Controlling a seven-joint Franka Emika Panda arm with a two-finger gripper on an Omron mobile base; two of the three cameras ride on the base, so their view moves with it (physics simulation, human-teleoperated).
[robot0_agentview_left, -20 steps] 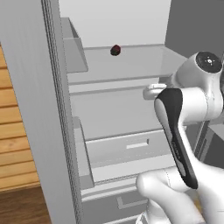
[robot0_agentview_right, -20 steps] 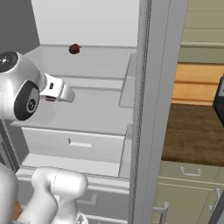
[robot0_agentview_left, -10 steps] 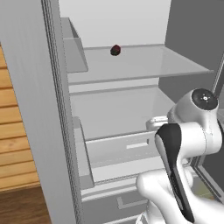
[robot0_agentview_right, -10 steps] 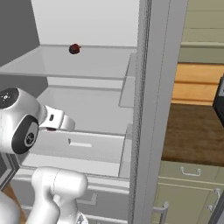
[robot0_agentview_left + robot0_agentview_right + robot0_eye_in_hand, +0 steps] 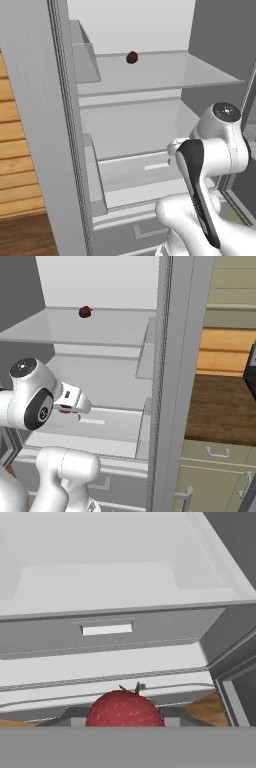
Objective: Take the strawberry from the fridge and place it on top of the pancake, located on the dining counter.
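One strawberry [image 5: 125, 709], one dark lump [image 5: 132, 57], one fridge [image 5: 150, 120].

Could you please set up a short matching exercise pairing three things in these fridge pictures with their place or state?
Things:
1. strawberry
2. dark maroon lump
3. fridge drawer

Places or states:
A. lying on the upper glass shelf
B. closed, with a pale bar handle on its front
C. right at the gripper, low in the hand view

Pairs: 1-C, 2-A, 3-B
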